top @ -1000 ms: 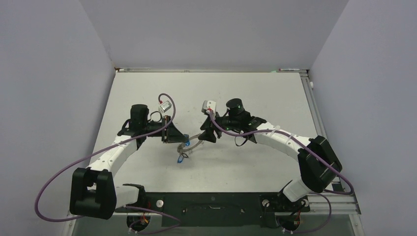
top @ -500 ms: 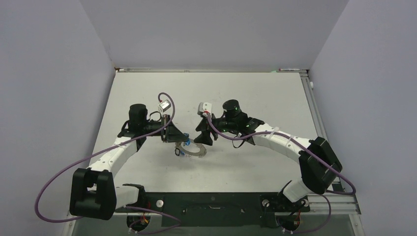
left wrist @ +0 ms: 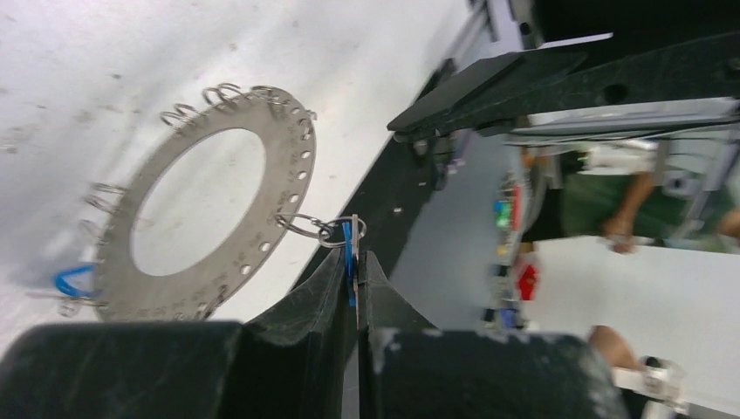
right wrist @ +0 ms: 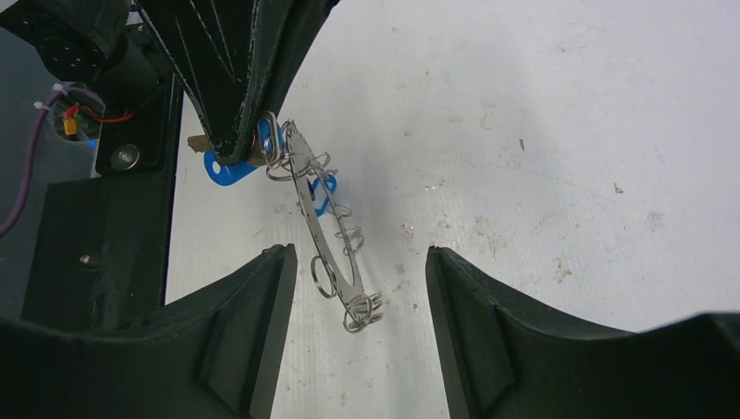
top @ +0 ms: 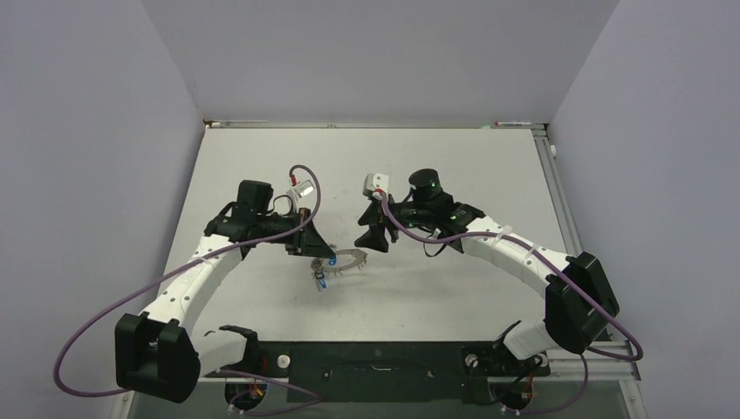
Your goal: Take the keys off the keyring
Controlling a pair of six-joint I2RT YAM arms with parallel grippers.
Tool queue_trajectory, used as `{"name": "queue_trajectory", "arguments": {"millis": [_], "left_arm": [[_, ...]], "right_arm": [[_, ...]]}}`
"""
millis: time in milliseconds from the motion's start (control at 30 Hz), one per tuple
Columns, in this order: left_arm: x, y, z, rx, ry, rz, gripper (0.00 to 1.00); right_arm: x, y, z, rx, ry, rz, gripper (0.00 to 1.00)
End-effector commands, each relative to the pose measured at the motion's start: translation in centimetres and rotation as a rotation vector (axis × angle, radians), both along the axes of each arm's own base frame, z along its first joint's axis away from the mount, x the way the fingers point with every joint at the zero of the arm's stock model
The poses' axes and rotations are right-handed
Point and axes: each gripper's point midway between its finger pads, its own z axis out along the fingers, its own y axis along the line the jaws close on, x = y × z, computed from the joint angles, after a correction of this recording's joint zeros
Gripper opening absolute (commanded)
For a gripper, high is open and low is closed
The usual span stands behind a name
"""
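1 keyring [left wrist: 288,166] seen, flat grey, rim loops | 2 blue keys [right wrist: 222,168] counted | left gripper [left wrist: 356,262] clamped on 1 | right gripper [right wrist: 356,257] jaws apart

Keyring [left wrist: 284,188]: one, a flat grey disc.
Blue-headed keys [right wrist: 222,168]: two seen, one at the ring's 10 o'clock tip in the right wrist view, the second just below it.
Wire loops [right wrist: 323,275] on the rim: at least six, exact count unclear.
Arms: two, left arm [top: 201,262] and right arm [top: 506,249].
End effectors: two, left end effector [left wrist: 356,271] and right end effector [right wrist: 355,253].
Counter [top: 436,166]: one.
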Motion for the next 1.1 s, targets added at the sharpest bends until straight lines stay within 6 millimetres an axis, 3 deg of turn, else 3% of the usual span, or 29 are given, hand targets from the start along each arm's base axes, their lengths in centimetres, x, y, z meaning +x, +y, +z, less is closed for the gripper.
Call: {"name": "queue_trajectory", "arguments": {"millis": [0, 233, 500, 733, 1067], "left_arm": [[0.5, 1.0, 0.3, 0.239, -0.2, -0.013, 0.0], [0.9, 2.7, -1.0, 0.569, -0.284, -0.128, 0.0], [1.3, 4.1, 0.6, 0.768, -0.344, -0.175, 0.0], [-1.3, 1.1, 1.8, 0.528, -0.177, -0.194, 0.0], [0.5, 1.5, 5.0, -0.015, 0.229, 0.008, 0.0]], "right_arm": [[-0.4, 0.0, 3.2, 0.048, -0.051, 0.021, 0.57], [-0.4, -0.2, 2.8, 0.036, -0.033, 0.015, 0.55], [0.0, -0.5, 2.6, 0.047, -0.007, -0.01, 0.52], [0.1, 0.2, 2.5, 0.088, -0.005, -0.015, 0.48], [-1.0, 1.8, 2.2, 0.132, 0.011, 0.017, 0.47]]}}
